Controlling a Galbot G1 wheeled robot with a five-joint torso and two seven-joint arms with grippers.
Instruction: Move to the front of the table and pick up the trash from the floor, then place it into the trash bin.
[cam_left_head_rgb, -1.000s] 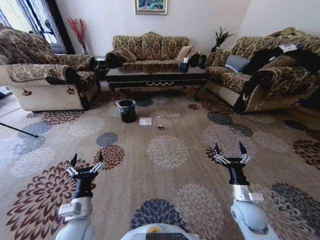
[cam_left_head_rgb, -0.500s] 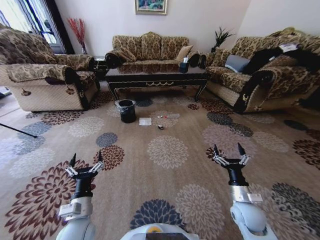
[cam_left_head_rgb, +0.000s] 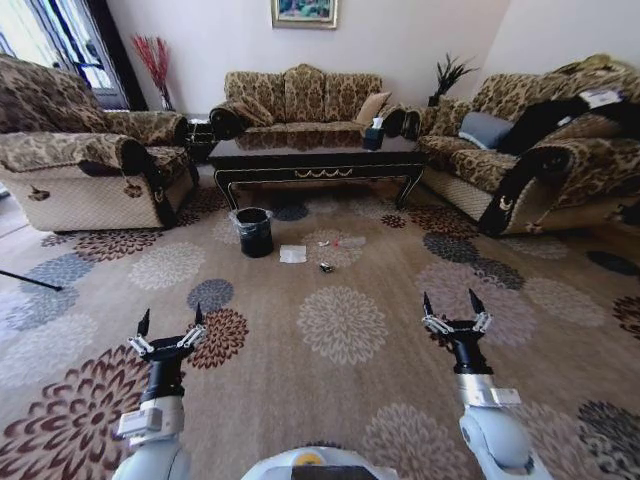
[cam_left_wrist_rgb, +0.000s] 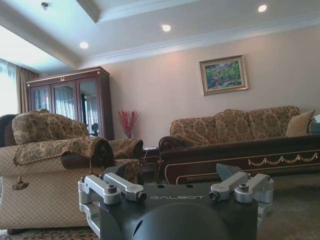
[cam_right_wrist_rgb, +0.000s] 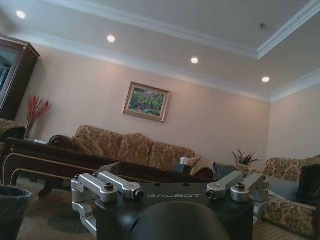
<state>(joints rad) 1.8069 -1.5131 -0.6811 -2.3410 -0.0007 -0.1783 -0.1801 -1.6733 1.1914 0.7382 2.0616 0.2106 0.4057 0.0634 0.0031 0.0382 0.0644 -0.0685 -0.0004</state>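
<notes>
The dark brown table (cam_left_head_rgb: 315, 160) stands ahead, in front of the back sofa. On the patterned floor (cam_left_head_rgb: 340, 325) before it lies the trash: a white napkin (cam_left_head_rgb: 293, 254), a clear wrapper (cam_left_head_rgb: 348, 242), white scraps (cam_left_head_rgb: 322, 243) and a small dark lump (cam_left_head_rgb: 326, 267). Just left of the napkin stands the black trash bin (cam_left_head_rgb: 254, 231) with its clear liner. My left gripper (cam_left_head_rgb: 170, 318) and right gripper (cam_left_head_rgb: 449, 300) are both open and empty, held upright low in the head view, well short of the trash. The right wrist view shows the table (cam_right_wrist_rgb: 50, 160) and the trash bin (cam_right_wrist_rgb: 12, 210).
An armchair (cam_left_head_rgb: 80, 165) stands at the left, a sofa (cam_left_head_rgb: 300, 100) behind the table and another sofa (cam_left_head_rgb: 520, 150) at the right. A tissue box (cam_left_head_rgb: 372, 135) sits on the table. A thin black rod (cam_left_head_rgb: 30, 280) lies on the carpet at far left.
The whole picture has shifted: the camera has moved forward, so table, bin and trash sit lower and nearer. Both arms hold the same pose, still open.
</notes>
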